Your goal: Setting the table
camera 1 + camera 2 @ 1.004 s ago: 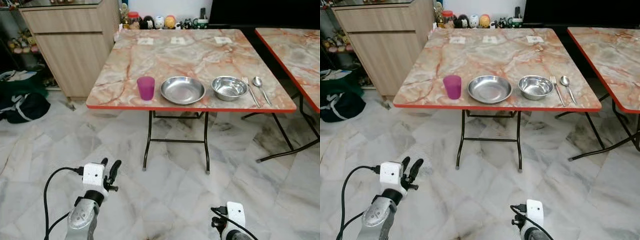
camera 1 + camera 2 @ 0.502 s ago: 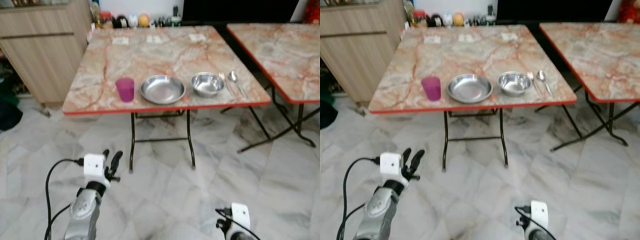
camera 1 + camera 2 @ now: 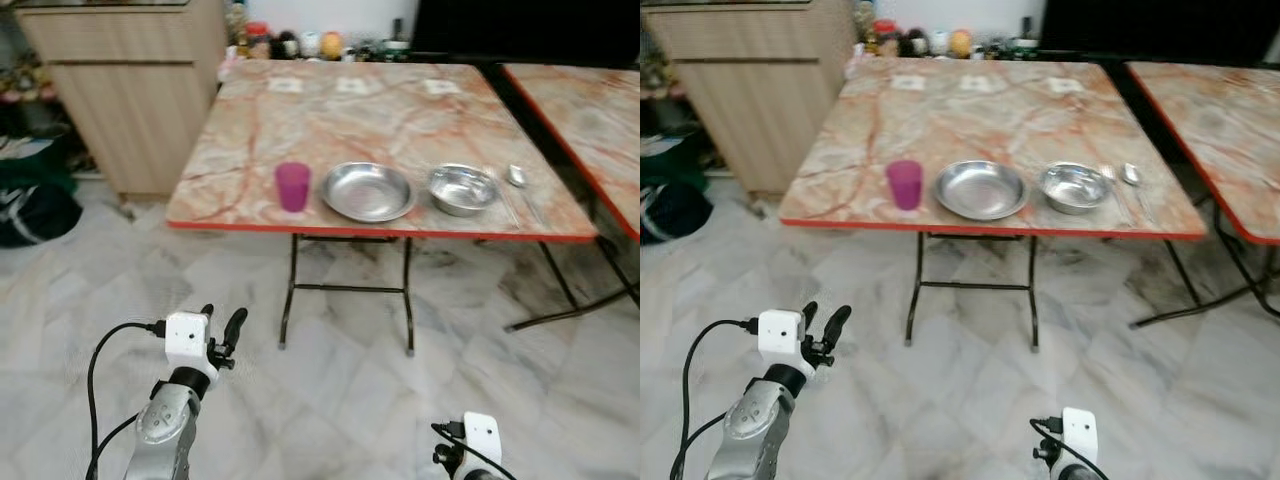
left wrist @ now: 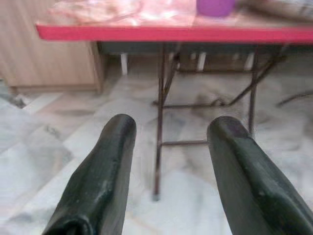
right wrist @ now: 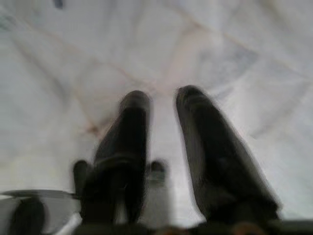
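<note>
Marble-top folding table is sitting ahead of the robot across bare tiled floor, a second table just to its right and a wooden cabinet to its left. Place setting is lying in a row along the near edge, left to right: purple cup, steel plate, steel bowl, then a fork and spoon, both with their long axes running away from the edge, blurred here. Everything is looking laid out already, but I'm judging the task as only just starting. Key relation: the whole setting is lying forward of and above both grippers, well apart, out of reach from this spot. Left gripper is riding low over the floor, pointing at the table, more or less in line with the cup, so it's looking like the nearer arm for cup or plate. In its wrist view both fingers are standing apart with a clear gap, holding nothing, touching nothing. Right gripper is hanging low, aiming at the floor; its fingers are slightly parted and empty.
</note>
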You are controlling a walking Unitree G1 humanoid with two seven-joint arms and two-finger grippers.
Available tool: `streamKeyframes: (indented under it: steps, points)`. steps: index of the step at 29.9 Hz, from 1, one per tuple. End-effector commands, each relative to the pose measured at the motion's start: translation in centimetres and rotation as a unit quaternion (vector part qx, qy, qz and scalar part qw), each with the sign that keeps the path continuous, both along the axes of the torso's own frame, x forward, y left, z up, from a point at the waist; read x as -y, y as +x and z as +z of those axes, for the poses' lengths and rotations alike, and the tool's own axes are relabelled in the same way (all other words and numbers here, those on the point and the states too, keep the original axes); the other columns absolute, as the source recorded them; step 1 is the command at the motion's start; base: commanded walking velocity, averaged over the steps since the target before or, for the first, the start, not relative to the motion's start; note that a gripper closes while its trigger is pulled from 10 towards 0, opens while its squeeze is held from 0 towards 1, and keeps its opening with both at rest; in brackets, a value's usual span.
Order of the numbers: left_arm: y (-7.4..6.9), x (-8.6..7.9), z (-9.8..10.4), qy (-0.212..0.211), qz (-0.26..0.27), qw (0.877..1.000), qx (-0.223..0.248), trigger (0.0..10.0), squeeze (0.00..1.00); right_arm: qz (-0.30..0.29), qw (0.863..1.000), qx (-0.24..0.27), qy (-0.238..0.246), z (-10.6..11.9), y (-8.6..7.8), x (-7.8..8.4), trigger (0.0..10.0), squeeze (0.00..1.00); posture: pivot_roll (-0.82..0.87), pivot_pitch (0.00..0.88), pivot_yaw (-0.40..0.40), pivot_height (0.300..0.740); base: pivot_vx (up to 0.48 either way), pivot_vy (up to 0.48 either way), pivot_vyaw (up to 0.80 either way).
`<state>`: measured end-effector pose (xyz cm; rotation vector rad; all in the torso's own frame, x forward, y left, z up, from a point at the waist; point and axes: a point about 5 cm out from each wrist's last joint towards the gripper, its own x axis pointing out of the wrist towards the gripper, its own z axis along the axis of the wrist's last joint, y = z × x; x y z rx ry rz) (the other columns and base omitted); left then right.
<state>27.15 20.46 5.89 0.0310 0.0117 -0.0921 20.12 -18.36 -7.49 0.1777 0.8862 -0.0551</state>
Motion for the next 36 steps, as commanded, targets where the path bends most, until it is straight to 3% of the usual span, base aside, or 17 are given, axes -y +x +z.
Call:
streamKeyframes:
  steps: [1,4,5,16,17,18,26,27,36]
  points:
    - [0.4,1.1,0.4,-0.007,-0.014,1.0,0.009,10.0,1.0,-0.007,1.0,-0.018,-0.014,-0.4,-1.0,1.2,10.0,0.0,0.02,0.057,-0.029,0.74,0.379,0.0,0.0]
    - [0.4,1.0,0.5,-0.006,-0.014,1.0,0.01,10.0,1.0,-0.007,1.0,-0.019,-0.015,-0.4,-1.1,1.4,10.0,0.0,0.03,0.059,-0.031,0.74,0.374,0.0,0.0]
    - [0.3,1.0,0.6,0.0,-0.011,1.0,0.01,10.0,0.0,-0.007,1.0,-0.019,-0.015,-0.4,-1.0,1.5,10.0,0.0,0.03,0.059,-0.031,0.74,0.326,0.0,0.0]
    - [0.1,1.7,1.1,-0.006,-0.039,0.999,0.022,10.0,0.0,0.001,1.0,-0.012,-0.011,-0.2,-0.4,0.3,10.0,0.0,0.03,0.062,-0.032,0.74,0.0,0.0,0.0]
    - [0.0,1.9,1.1,-0.01,-0.045,0.999,0.022,10.0,0.84,0.002,1.0,-0.012,-0.011,-0.2,-0.3,0.2,10.0,0.0,0.03,0.063,-0.031,0.74,0.0,0.0,0.0]
    - [0.0,2.1,1.1,-0.013,-0.049,0.998,0.023,10.0,1.0,0.002,1.0,-0.011,-0.011,-0.2,-0.3,0.1,10.0,0.0,0.03,0.063,-0.031,0.74,0.0,0.0,0.0]
    - [0.1,3.4,1.9,-0.043,-0.093,0.994,0.026,10.0,1.0,0.003,1.0,-0.011,-0.011,-0.1,-0.2,0.1,10.0,0.0,0.03,0.065,-0.031,0.74,0.0,0.0,0.0]
    - [0.3,3.7,2.1,-0.048,-0.099,0.994,0.026,10.0,0.03,0.003,1.0,-0.011,-0.011,-0.2,-0.2,0.1,10.0,0.0,0.03,0.064,-0.03,0.74,0.0,0.0,0.0]
    - [0.4,3.9,2.3,-0.051,-0.095,0.994,0.025,10.0,0.0,0.002,1.0,-0.017,-0.012,-0.2,-0.4,0.2,10.0,0.0,0.03,0.062,-0.03,0.74,0.0,0.0,-0.26]
